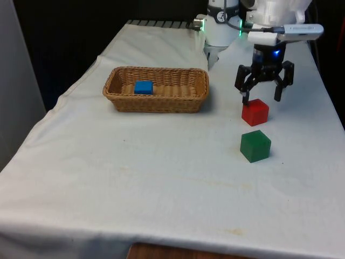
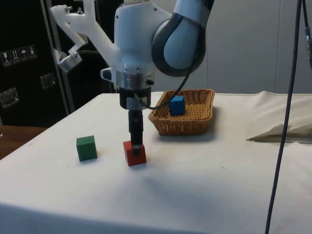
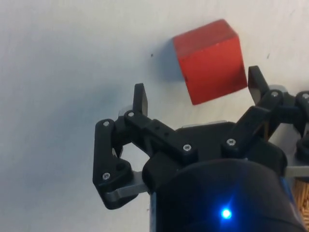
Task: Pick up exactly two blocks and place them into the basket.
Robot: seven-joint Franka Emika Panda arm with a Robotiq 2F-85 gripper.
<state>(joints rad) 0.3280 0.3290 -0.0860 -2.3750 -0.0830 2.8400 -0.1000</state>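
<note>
Gripper (image 1: 262, 97) is seen low over the white cloth (image 1: 161, 178), directly above the red block (image 1: 255, 112). Fingers are spread wide apart; nothing is held between them. In the wrist view the gripper (image 3: 198, 99) has one fingertip (image 3: 140, 99) clear of the red block (image 3: 208, 60) on bare cloth, while the other sits close beside the block's edge; whether it touches cannot be told. In the side view the gripper (image 2: 137, 146) is seen edge-on, its tip level with the top of the red block (image 2: 134, 153), which rests flat on the cloth.

Green block (image 1: 255, 145) is found just beyond the red one, on the side of the gripper away from the robot base, apart from it and untouched. In the side view the green block (image 2: 86, 148) is near the gripper but not in contact.

Wicker basket (image 1: 156, 100) is set well apart from the gripper, toward the front view's left. One blue block (image 1: 143, 87) is already lying inside it, near the middle of the floor. The basket (image 2: 195, 124) and blue block (image 2: 177, 105) are seen behind the gripper in the side view.
</note>
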